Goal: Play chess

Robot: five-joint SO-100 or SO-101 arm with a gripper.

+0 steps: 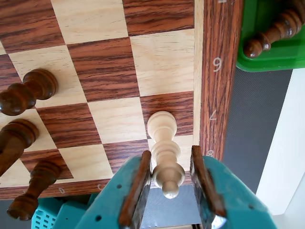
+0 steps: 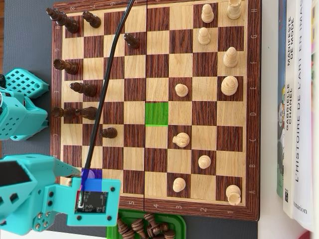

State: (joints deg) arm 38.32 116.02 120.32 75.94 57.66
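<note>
Right now your claw [image 1: 170,183] sits low over the corner of the chessboard [image 1: 109,71], and in the wrist view a tall pale piece [image 1: 164,148] stands between its two teal fingers [image 1: 136,191]. The jaws are spread slightly wider than the piece's base, with a sliver of gap on each side, so I'd call it bracketing the piece, not pinching it; from this angle I can't fully rule out light contact on the left pad.

The piece is upright on a square at the board's edge, near the numbered border, and its long axis runs straight up toward the camera. It lies dead centre between the jaws, so the coming move turns only on closing squarely and lifting straight up along that axis.

From the overhead view, the arm covers that corner, and a blue-marked square [image 2: 91,175] shows beside the wrist board. A green-marked square [image 2: 156,113] sits near the board's middle, well apart from the claw, up and to the right in that view; probably that's where the piece belongs. Dark pieces [image 1: 26,93] stand nearby on the left in the wrist view, so keep the lift clean.
</note>
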